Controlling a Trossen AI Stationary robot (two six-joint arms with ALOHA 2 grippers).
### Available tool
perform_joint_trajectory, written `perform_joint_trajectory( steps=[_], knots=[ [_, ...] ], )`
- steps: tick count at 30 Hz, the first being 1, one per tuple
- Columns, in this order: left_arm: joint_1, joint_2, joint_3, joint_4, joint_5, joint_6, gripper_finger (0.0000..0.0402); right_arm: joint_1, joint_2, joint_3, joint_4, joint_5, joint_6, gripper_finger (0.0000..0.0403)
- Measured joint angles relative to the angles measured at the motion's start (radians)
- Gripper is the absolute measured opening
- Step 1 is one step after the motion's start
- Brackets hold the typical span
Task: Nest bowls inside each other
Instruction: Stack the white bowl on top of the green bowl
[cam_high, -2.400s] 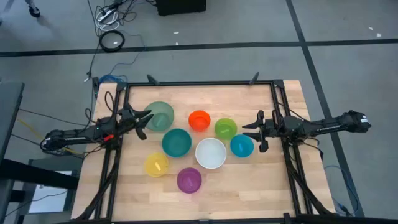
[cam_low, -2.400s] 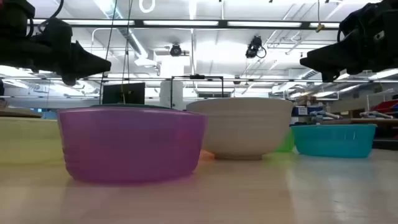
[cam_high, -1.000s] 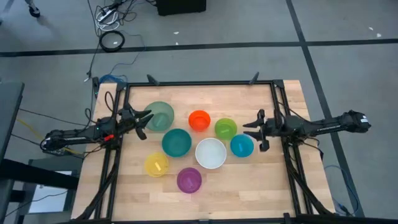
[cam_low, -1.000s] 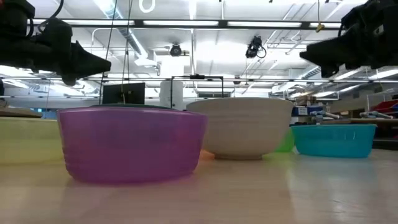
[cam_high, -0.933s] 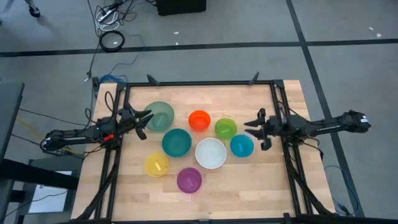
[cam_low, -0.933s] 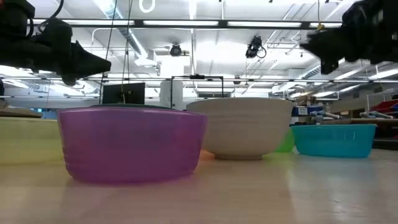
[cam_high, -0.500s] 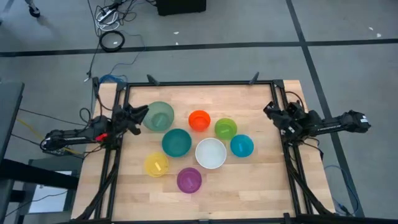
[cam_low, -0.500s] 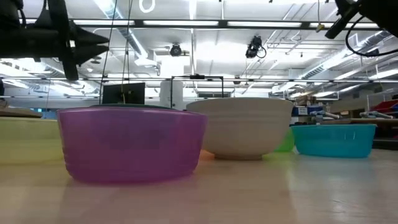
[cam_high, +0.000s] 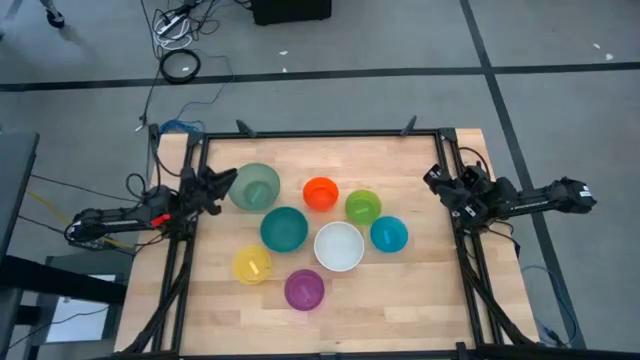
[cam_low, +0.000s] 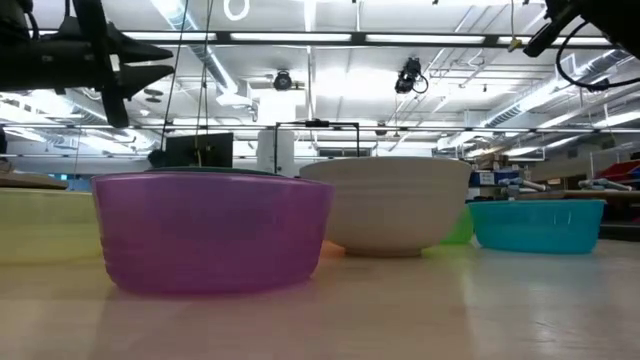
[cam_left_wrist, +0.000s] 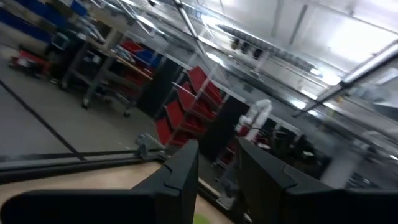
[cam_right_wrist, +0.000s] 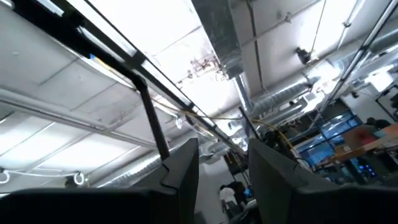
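Observation:
Eight bowls stand apart on their bases on the wooden table (cam_high: 420, 290): sage green (cam_high: 255, 186), orange (cam_high: 320, 193), lime green (cam_high: 363, 206), teal (cam_high: 284, 229), white (cam_high: 339, 246), blue (cam_high: 388, 234), yellow (cam_high: 251, 264) and purple (cam_high: 304, 289). My left gripper (cam_high: 228, 178) hangs at the table's left side beside the sage green bowl, tipped upward, open (cam_left_wrist: 217, 168), touching nothing. My right gripper (cam_high: 432, 177) hangs at the right side, tipped steeply up toward the ceiling, open (cam_right_wrist: 222, 165) and empty.
A black frame (cam_high: 320, 133) runs along the table's far edge and down both sides, where the arms are mounted. Bare wood lies along the far edge and at the near right corner. Cables (cam_high: 180, 65) lie on the floor beyond the table.
Both grippers have tipped upward and rolled about their own line. The right one has risen and drawn back from the blue bowl toward the table's right edge; the left one has risen a little beside the sage green bowl. The bowls have not moved.

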Motion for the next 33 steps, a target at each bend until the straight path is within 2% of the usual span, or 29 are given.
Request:
perform_joint_trajectory(
  steps=[5, 13, 22, 27, 30, 33],
  knots=[
    [-0.001, 0.000, 0.000, -0.001, 0.080, 0.002, 0.0117, 0.000, 0.000, 0.000, 0.011, -0.005, 0.012, 0.0128],
    [-0.001, 0.000, 0.000, 0.000, 0.086, 0.003, 0.0117, 0.000, 0.000, 0.002, 0.108, -0.044, 0.083, 0.0128],
    [-0.001, 0.000, 0.000, -0.007, 0.087, 0.032, 0.0117, 0.000, 0.000, 0.002, 0.109, -0.064, 0.091, 0.0128],
    [-0.002, 0.000, 0.002, -0.004, 0.108, 0.026, 0.0117, -0.004, 0.001, 0.039, 0.100, 0.033, -0.071, 0.0128],
    [-0.002, 0.014, 0.036, -0.018, 0.118, 0.040, 0.0117, -0.002, 0.014, 0.134, -0.090, 0.047, -0.128, 0.0125],
    [-0.008, 0.055, 0.133, -0.097, 0.130, 0.084, 0.0117, 0.012, 0.070, 0.320, -0.549, 0.152, -0.177, 0.0117]
  ],
)
